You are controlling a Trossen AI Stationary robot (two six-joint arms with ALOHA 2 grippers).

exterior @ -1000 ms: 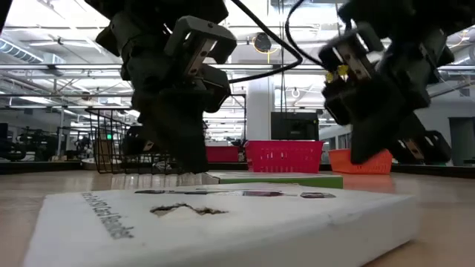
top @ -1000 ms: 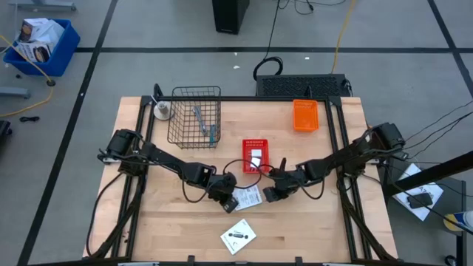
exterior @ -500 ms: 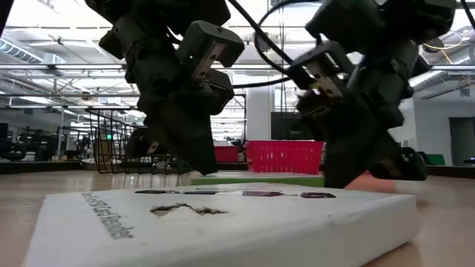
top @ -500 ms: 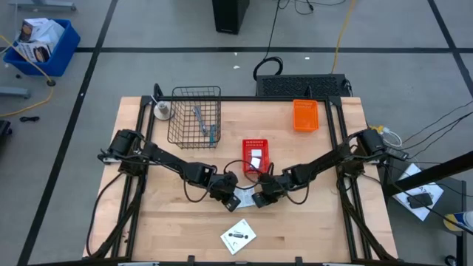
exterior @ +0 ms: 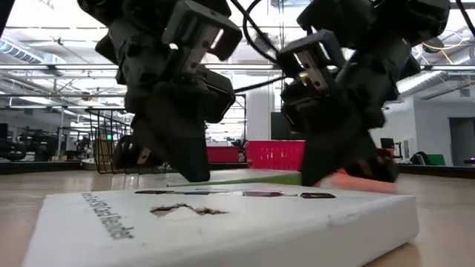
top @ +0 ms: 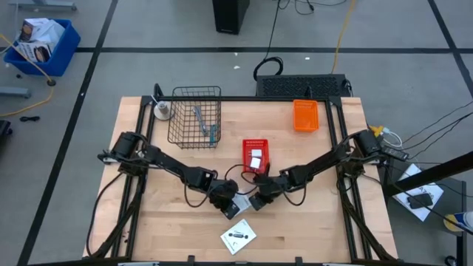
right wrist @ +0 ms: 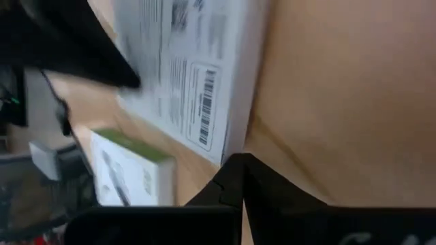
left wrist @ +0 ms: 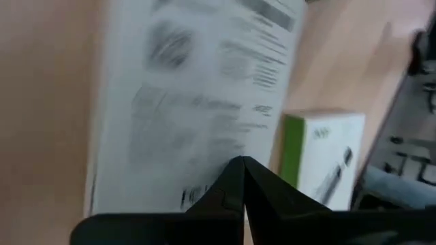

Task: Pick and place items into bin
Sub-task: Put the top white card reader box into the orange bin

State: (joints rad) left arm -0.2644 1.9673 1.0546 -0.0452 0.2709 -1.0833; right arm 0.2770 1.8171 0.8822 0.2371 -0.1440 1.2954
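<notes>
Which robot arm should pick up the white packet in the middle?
Probably the left. Its gripper sits right over the white packet, while the right gripper is at the packet's edge, beside it. Both are close, so it is a near call.

My two arms are dark, near-black jointed links with bulky rounded shoulder housings. Black cables loop loosely along both forearms. The left gripper (exterior: pixel 182 159) and the right gripper (exterior: pixel 326 163) are blocky black housings tapering to wedge-shaped fingers; pale grey plates sit on their wrist blocks.
</notes>
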